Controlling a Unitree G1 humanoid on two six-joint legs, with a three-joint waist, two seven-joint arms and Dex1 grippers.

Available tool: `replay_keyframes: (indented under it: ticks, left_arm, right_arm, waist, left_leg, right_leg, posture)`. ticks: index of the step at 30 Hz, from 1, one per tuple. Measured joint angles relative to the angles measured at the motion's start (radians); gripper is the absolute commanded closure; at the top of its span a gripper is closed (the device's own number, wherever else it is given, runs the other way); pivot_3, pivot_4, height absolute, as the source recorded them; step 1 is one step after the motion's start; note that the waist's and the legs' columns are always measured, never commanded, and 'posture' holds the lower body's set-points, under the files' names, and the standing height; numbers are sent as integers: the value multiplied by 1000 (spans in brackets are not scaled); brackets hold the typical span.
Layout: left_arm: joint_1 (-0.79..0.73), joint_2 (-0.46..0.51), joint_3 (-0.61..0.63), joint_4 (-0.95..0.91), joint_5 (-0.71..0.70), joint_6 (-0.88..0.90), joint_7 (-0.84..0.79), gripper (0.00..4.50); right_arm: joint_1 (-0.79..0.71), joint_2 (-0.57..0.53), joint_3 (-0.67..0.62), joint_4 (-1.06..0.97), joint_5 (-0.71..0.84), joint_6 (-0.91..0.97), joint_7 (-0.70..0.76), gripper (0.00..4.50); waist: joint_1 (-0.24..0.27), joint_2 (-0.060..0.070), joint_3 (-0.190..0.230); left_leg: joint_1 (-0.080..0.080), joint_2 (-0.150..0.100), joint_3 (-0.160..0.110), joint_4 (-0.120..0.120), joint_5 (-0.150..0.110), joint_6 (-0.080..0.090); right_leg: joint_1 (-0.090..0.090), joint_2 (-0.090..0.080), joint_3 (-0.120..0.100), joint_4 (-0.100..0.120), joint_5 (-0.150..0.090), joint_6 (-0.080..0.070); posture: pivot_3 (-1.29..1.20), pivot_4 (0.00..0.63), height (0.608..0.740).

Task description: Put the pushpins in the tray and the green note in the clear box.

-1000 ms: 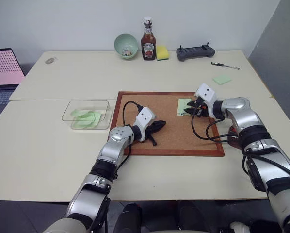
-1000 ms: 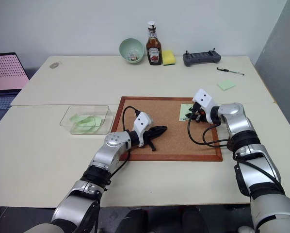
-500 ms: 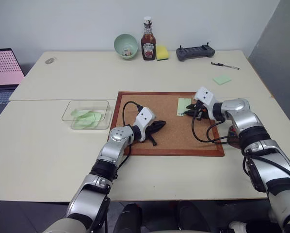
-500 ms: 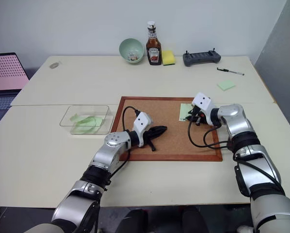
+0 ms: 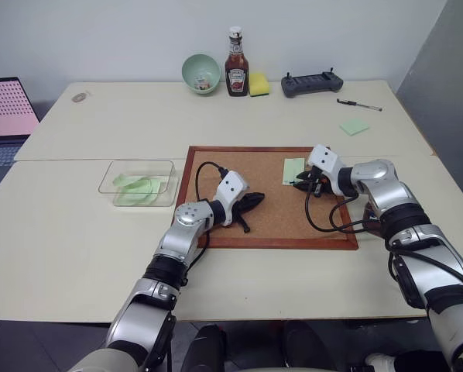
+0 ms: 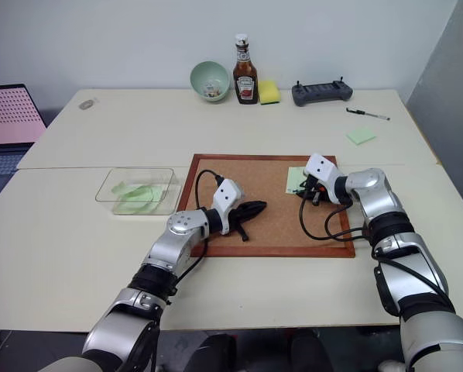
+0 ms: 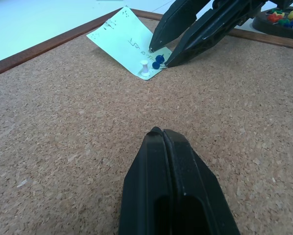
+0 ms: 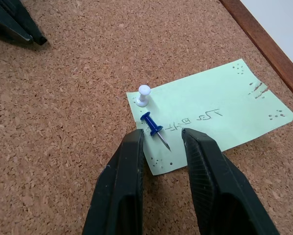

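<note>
Cork board (image 5: 270, 198) used as the landmark, lying flat mid-bench (image 5: 100, 232). Green note (image 8: 210, 117) lies on the board near its far right corner, faint handwriting on it. White pushpin (image 8: 143, 94) stands upright, stuck through one corner of the note. Blue pushpin (image 8: 153, 129) lies tipped on its side on the note just beside the white one, needle exposed.

Right hand (image 8: 162, 142) is over the board's right part, angled down at the note; its fingers (image 8: 129, 161) are part open, straddling the blue pin, one fingertip at the pin head. No firm grip can be made out, and whether it touches the pin is unclear.

Left hand (image 7: 161, 134) sits low over the board's centre-left, pointing across toward the note, fingers pressed fully together, holding nothing, well apart from the note.

Tray (image 7: 279, 19) sits on the bench just off the board's right edge, with several coloured pins in it. Clear box (image 5: 138, 184) sits on the bench just beside the board's left edge, pale green slips inside.

Off the board's far side, along the wall: green bowl (image 5: 201, 73), ketchup bottle (image 5: 236, 63), yellow sponge (image 5: 258, 84), black controller (image 5: 312, 84), pen (image 5: 360, 105), green sticky pad (image 5: 354, 126). Laptop (image 5: 3, 116) is at the bench's far left.
</note>
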Motion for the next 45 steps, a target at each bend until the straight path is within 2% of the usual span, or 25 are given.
replay_keyframes:
  ticks: [3, 4, 5, 11, 27, 39, 45]
  left_arm:
    - [0, 0, 0, 0, 0, 0, 0, 4500]
    - [0, 0, 0, 0, 0, 0, 1, 4500]
    - [0, 0, 0, 0, 0, 0, 1, 4500]
    - [1, 0, 0, 0, 0, 0, 2, 4500]
    - [5, 0, -1, -2, 0, -2, 4, 4500]
    - [0, -5, -2, 10, 1, -8, 0, 4500]
    - [-5, -9, -12, 12, 2, -13, 0, 4500]
  right_arm:
    - [0, 0, 1, 0, 0, 0, 4, 3201]
    - [0, 0, 1, 0, 0, 0, 6, 3383]
    - [0, 0, 1, 0, 0, 0, 7, 3383]
    - [0, 0, 3, 0, -4, 1, 17, 4474]
    - [39, -43, -1, -86, 4, 30, 66, 4474]
    - [154, -107, -78, -359, 101, 196, 90, 4474]
    - [314, -226, -166, -598, 172, 333, 85, 4474]
  waist:
    - [0, 0, 0]
    - [0, 0, 0]
    - [0, 0, 0]
    - [0, 0, 0]
    - [-3, 0, 0]
    - [1, 0, 0]
    - [14, 0, 0]
  left_leg:
    - [0, 0, 0, 0, 0, 0]
    - [0, 0, 0, 0, 0, 0]
    - [0, 0, 0, 0, 0, 0]
    - [0, 0, 0, 0, 0, 0]
    - [0, 0, 0, 0, 0, 0]
    - [0, 0, 0, 0, 0, 0]
    - [-1, 0, 0, 0, 0, 0]
  right_leg:
    - [0, 0, 0, 0, 0, 0]
    - [0, 0, 0, 0, 0, 0]
    - [0, 0, 0, 0, 0, 0]
    - [0, 0, 0, 0, 0, 0]
    - [0, 0, 0, 0, 0, 0]
    - [1, 0, 0, 0, 0, 0]
    - [0, 0, -1, -1, 0, 0]
  posture:
    - [0, 150, 740]
    - [0, 150, 740]
    - [0, 150, 740]
    - [0, 150, 740]
    - [0, 150, 740]
    - [0, 150, 740]
    - [0, 150, 740]
